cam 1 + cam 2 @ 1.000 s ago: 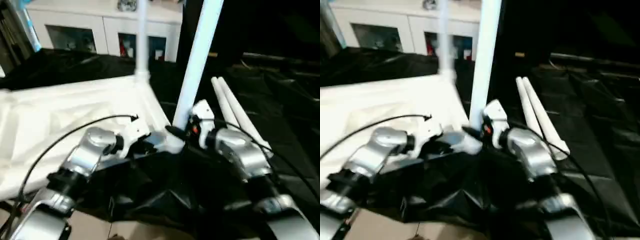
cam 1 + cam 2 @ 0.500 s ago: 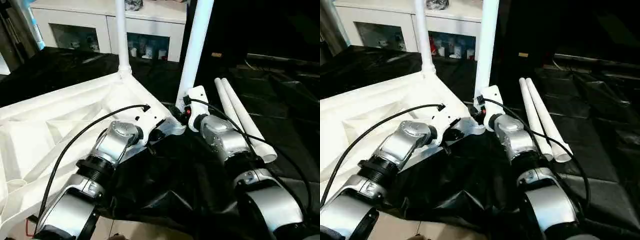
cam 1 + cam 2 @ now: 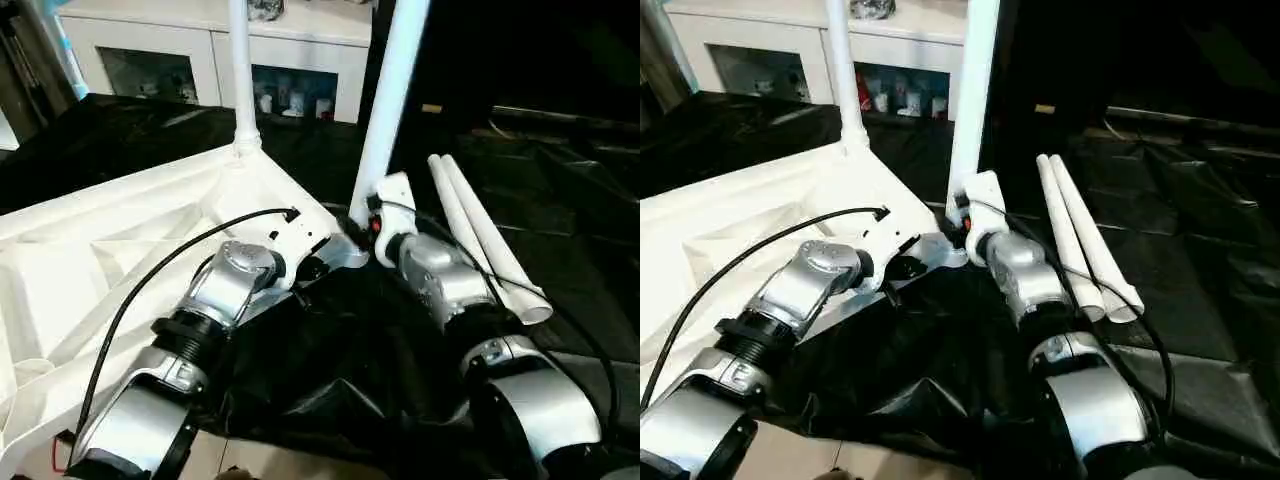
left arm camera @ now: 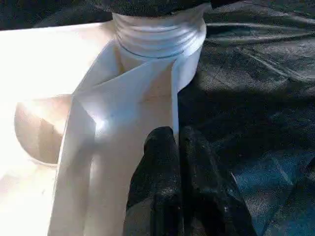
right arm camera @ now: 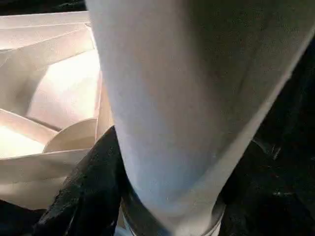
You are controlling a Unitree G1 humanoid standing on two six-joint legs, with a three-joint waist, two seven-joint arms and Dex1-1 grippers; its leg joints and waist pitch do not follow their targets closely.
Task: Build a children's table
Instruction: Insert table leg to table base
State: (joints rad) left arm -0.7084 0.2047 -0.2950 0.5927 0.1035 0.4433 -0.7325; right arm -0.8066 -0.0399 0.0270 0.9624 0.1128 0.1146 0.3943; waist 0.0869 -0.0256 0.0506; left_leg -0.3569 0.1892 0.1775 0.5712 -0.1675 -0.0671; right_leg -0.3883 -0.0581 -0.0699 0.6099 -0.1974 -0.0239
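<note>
The children's table top (image 3: 90,250) lies upside down on the left, white with ribs showing. Two white legs stand upright in its corners, one at the far corner (image 3: 240,70) and one at the near corner (image 3: 392,90). My right gripper (image 3: 360,222) is at the base of the near leg (image 5: 167,98), just above its threaded socket (image 4: 157,37). My left gripper (image 4: 177,135) is shut on the table top's thin white edge wall beside that socket. Two loose legs (image 3: 480,225) lie side by side on the right.
Black plastic sheeting (image 3: 570,190) covers the surface under and around the table top. A white cabinet with glass doors (image 3: 200,60) stands at the back. A light blue object (image 3: 60,50) leans at the far left.
The camera has tilted and steadied since a second ago. My right wrist has shifted slightly at the leg's base. The left gripper has shifted too, and the upright legs have stayed put.
</note>
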